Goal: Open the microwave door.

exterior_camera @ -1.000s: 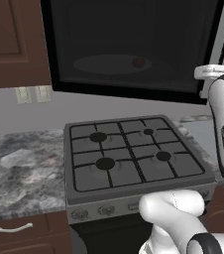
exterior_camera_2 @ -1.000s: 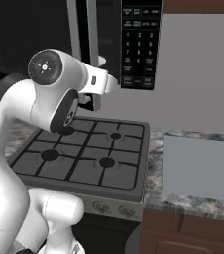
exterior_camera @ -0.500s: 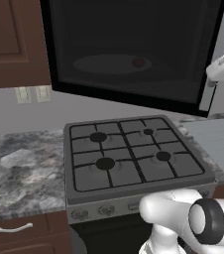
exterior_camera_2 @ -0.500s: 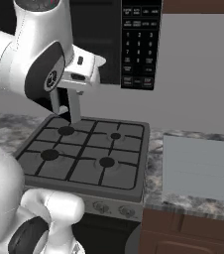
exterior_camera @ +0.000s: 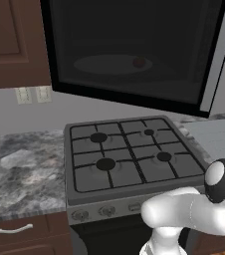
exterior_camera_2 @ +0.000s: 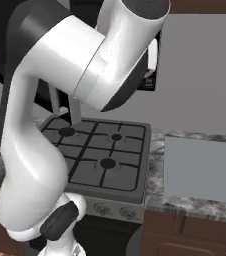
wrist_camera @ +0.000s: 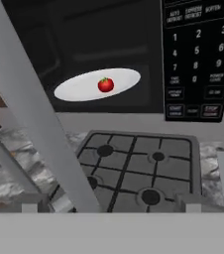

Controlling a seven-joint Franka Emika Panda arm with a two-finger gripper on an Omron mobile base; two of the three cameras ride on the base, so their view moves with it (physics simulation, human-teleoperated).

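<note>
1. From the hand view, the microwave door (wrist_camera: pixel 32 114) is right in front of my gripper: its silver-grey handle edge slants across the near left, and the cavity stands open beyond it.
2. In the left base view the microwave door (exterior_camera: pixel 134 55) hangs swung out above the stove (exterior_camera: pixel 129 154), with its handle strip at the right edge, so I judge the opening well underway but not finished.
3. Past the door edge, ahead of the tool, I see a white plate (wrist_camera: pixel 96 84) with a tomato (wrist_camera: pixel 105 85) on it. The keypad panel (wrist_camera: pixel 200 54) lies ahead and to the tool's right.
4. My gripper is wide open, not holding the handle; the two fingertips sit far apart at the bottom of the hand view, and in the right base view the arm (exterior_camera_2: pixel 85 65) hides the hand.
5. To do this well I would keep any contact on the handle strip, not the glass, and follow the door's arc about its hinge rather than pulling straight back.
6. The risk I see is slipping off the handle edge, or the elbow crowding the door, since the arm is folded close to it.
</note>
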